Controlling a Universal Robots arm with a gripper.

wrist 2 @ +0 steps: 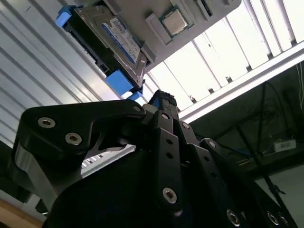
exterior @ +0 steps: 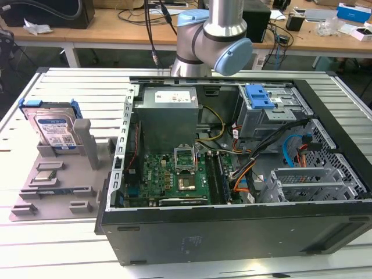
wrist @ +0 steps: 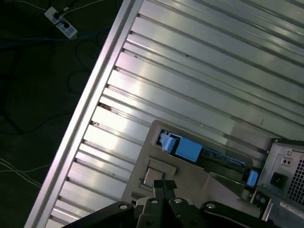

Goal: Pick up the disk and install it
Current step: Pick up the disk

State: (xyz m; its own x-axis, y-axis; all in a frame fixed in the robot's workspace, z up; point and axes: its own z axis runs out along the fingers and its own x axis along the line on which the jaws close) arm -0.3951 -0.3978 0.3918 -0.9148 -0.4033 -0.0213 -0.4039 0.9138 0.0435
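The disk (exterior: 55,129) stands upright in a grey holder (exterior: 81,174) on the tabletop (exterior: 75,87), beside the open computer case (exterior: 232,238). The claw (wrist: 162,184) hovers over it, seemingly closed and empty.

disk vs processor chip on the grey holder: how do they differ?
The disk stands on edge in its slot; the processor chip lies flat. The disk is bigger, blue-framed, labelled; the processor chip is small, square, bare silver. Both sit on the grey holder, outside the case.

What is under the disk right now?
The disk stands on edge in a slot of the grey fixture, on the slatted table. The slot wall covers its bottom edge.
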